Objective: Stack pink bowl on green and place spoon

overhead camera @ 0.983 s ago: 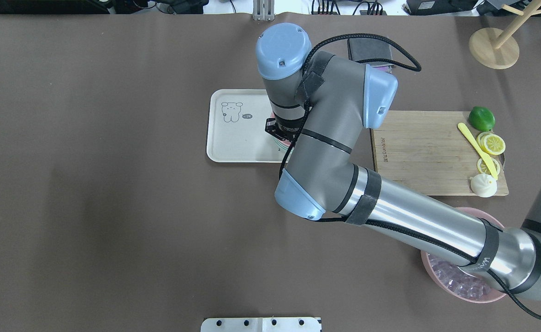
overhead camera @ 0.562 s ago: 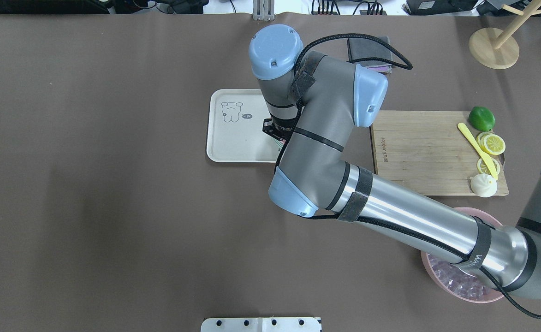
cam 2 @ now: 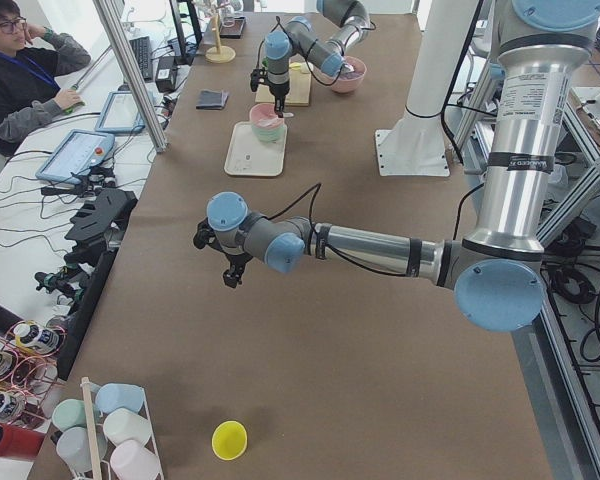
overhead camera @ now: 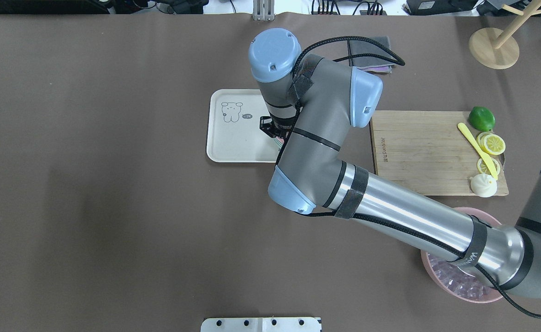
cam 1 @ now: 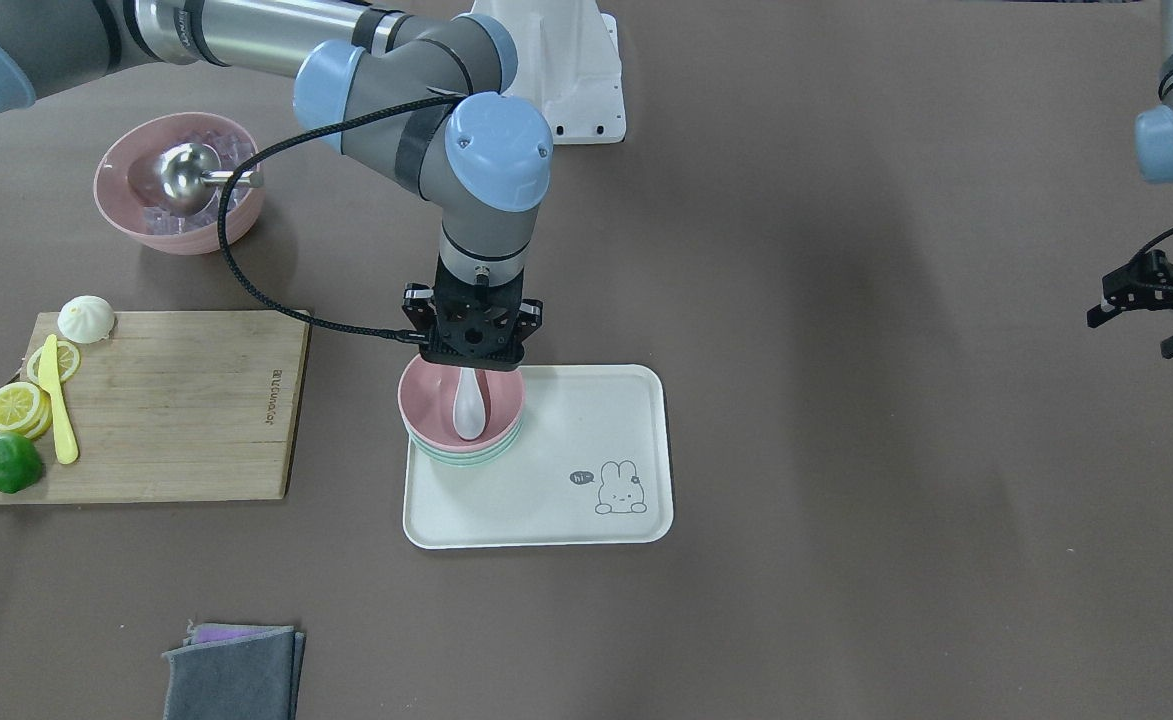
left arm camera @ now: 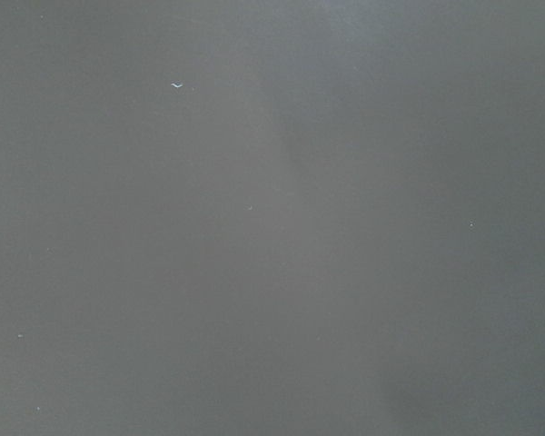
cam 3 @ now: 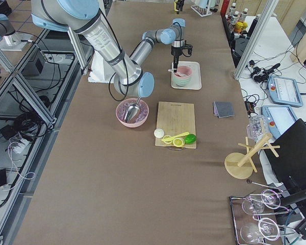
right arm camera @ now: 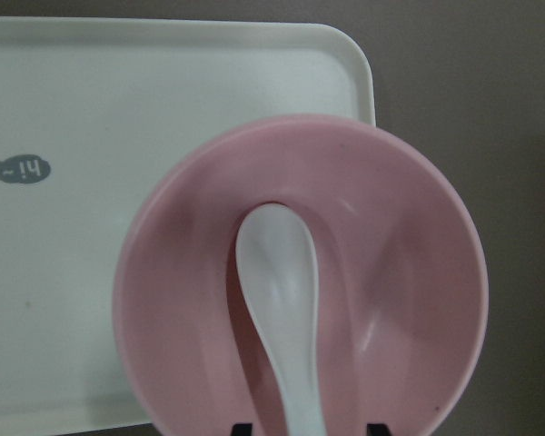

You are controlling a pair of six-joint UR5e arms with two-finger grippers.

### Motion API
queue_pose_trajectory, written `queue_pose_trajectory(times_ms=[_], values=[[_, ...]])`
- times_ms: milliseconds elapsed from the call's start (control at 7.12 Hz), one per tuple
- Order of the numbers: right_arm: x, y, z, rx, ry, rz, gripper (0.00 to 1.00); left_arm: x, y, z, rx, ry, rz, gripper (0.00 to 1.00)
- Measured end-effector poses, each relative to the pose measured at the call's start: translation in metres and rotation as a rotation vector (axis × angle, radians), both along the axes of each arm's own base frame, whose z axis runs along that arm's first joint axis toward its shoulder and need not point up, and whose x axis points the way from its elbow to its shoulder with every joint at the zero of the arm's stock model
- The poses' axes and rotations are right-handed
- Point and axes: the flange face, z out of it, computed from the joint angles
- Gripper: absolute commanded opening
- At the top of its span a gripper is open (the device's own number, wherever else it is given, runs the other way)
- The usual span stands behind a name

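The pink bowl (cam 1: 434, 405) sits stacked on the green bowl (cam 1: 458, 458) at the corner of the white tray (cam 1: 586, 500). The white spoon (cam 1: 468, 405) lies in the pink bowl, its scoop at the bottom and its handle up on the rim. My right gripper (cam 1: 473, 352) hangs just above the bowl's rim over the spoon's handle. In the right wrist view the pink bowl (right arm camera: 391, 300) and spoon (right arm camera: 277, 272) fill the frame, and the fingertips (right arm camera: 241, 426) stand apart on either side of the handle, open. My left gripper (cam 1: 1136, 335) hovers open and empty far off over bare table.
A wooden cutting board (cam 1: 176, 400) holds a lime (cam 1: 9, 462), lemon slices, a yellow knife and a bun. A second pink bowl (cam 1: 116, 215) with ice and a metal scoop stands near the robot's base. A grey cloth (cam 1: 231, 670) lies at the operators' side.
My right arm has shifted slightly toward the tray's middle over the bowls. The left arm has not moved.
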Motion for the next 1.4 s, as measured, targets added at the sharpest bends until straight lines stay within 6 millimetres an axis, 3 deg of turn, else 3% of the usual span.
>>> queue_pose_trajectory(times_ms=[281,421,702,983,1124,1404], values=[[0.007,-0.012,0.002,-0.002,-0.012,0.008,0.99,0.0,0.001,0.002,-0.003,-0.003,0.0,0.99],[0.021,-0.025,0.004,-0.011,-0.022,0.008,1.0,-0.002,0.001,0.005,-0.01,-0.006,-0.001,0.99],[0.072,-0.068,0.022,-0.02,-0.048,-0.002,1.0,-0.021,0.009,0.024,-0.08,-0.026,-0.03,0.99],[0.136,-0.107,0.06,0.004,-0.087,-0.012,1.0,-0.073,0.036,0.056,-0.124,-0.047,-0.078,0.99],[0.177,-0.125,0.084,0.026,-0.106,-0.029,1.0,-0.098,0.052,0.07,-0.125,-0.063,-0.07,0.99],[0.287,-0.16,0.145,0.07,-0.128,-0.069,1.0,-0.151,0.072,0.084,-0.119,-0.146,-0.042,0.99]])
